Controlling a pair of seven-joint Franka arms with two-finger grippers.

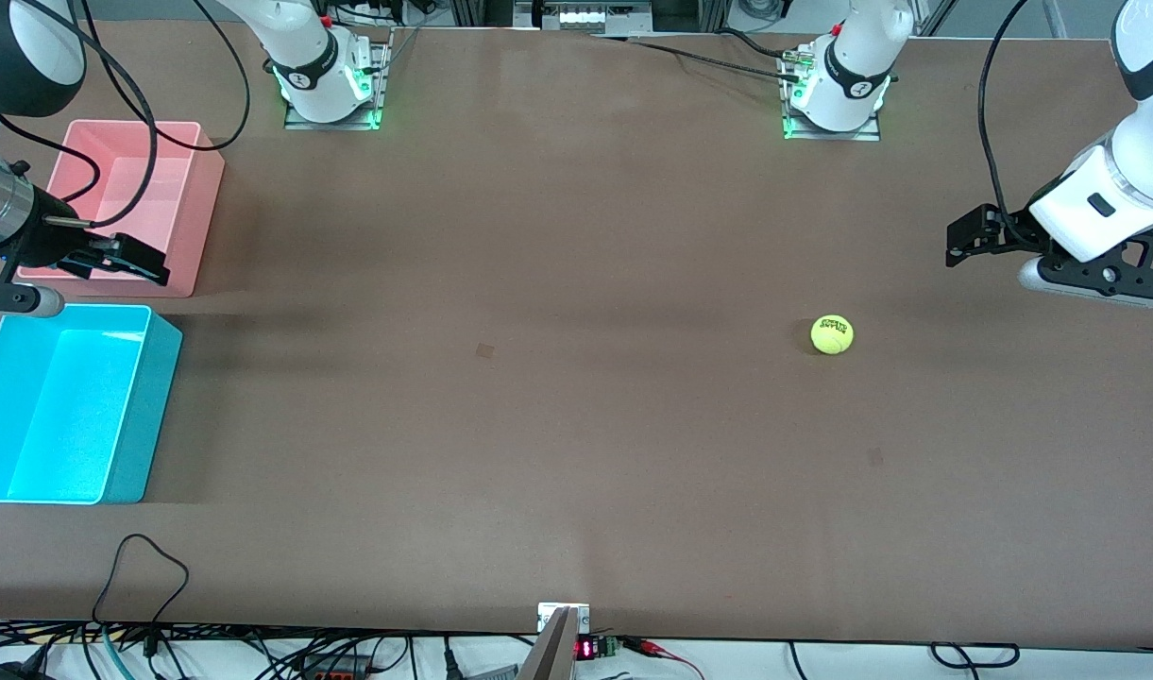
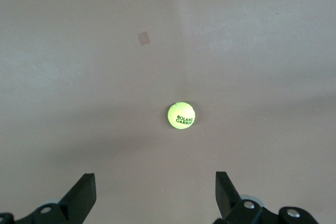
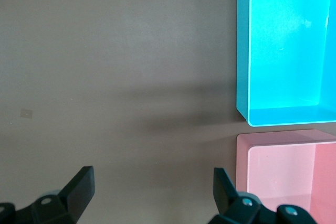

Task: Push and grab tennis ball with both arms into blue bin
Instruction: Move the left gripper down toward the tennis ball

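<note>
The tennis ball (image 1: 832, 334) lies on the brown table toward the left arm's end. In the left wrist view the ball (image 2: 181, 115) shows its dark lettering. My left gripper (image 1: 960, 247) is open and empty, raised over the table beside the ball and apart from it; in its wrist view (image 2: 155, 192) the ball lies ahead of the fingertips. The blue bin (image 1: 147, 416) stands empty at the right arm's end and also shows in the right wrist view (image 3: 241, 51). My right gripper (image 1: 144, 264) is open and empty, over the pink bin's corner nearest the blue bin; its wrist view (image 3: 153, 187) shows the open fingers.
A pink bin (image 1: 198, 227) stands beside the blue bin, farther from the front camera; it also shows in the right wrist view (image 3: 273, 136). A small tape mark (image 1: 484, 350) is on the table's middle. A loose black cable (image 1: 142, 567) lies near the front edge.
</note>
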